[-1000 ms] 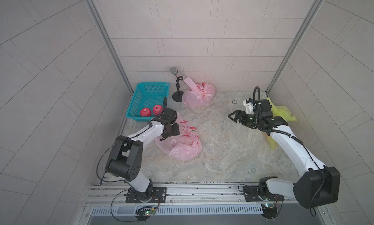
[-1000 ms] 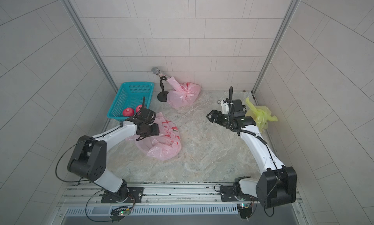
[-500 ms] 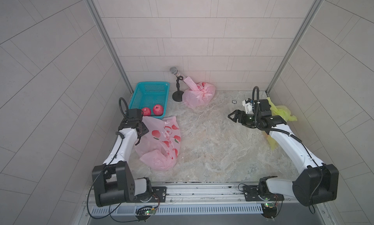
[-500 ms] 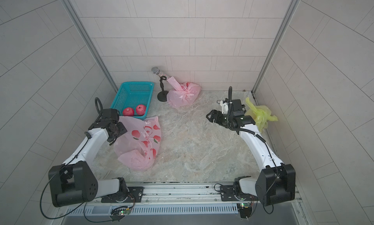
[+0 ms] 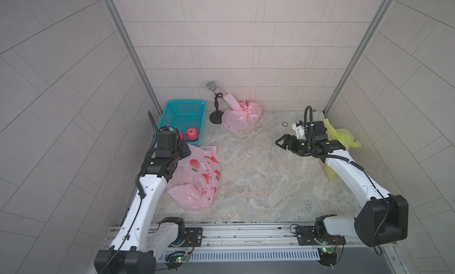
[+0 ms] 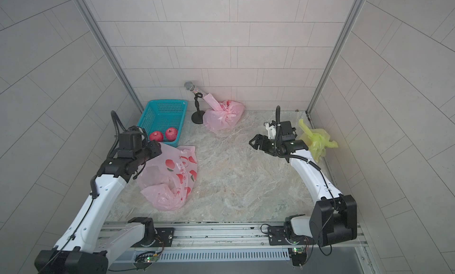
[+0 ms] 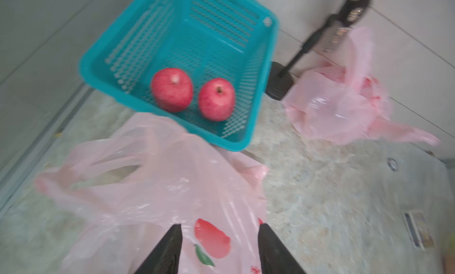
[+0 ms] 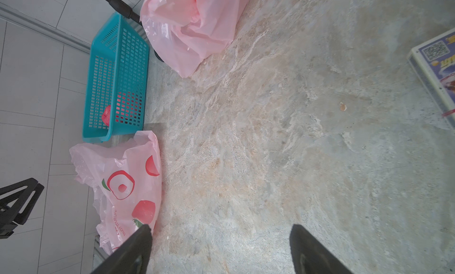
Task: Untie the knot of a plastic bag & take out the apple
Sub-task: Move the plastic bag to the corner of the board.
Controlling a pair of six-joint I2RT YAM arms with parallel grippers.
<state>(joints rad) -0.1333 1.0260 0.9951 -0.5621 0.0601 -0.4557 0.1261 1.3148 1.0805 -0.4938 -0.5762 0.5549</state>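
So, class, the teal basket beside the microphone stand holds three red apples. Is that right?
No. The teal basket holds two red apples, not three; the left wrist view shows both clearly. It does sit beside the microphone stand.

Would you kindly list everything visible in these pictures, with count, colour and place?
table: one, beige marble, underneath
basket: one, teal, back left corner
apples: two, red, inside the basket
printed bag: one, pink, before the basket
knotted bag: one, pink, beside the microphone
microphone: one, silver on black stand, back wall
crumpled bag: one, yellow-green, right wall
ring: one, silvery, back right
box: one, white, printed, right side
left claw: one, black, open, over the printed bag
right claw: one, black, open, above the table
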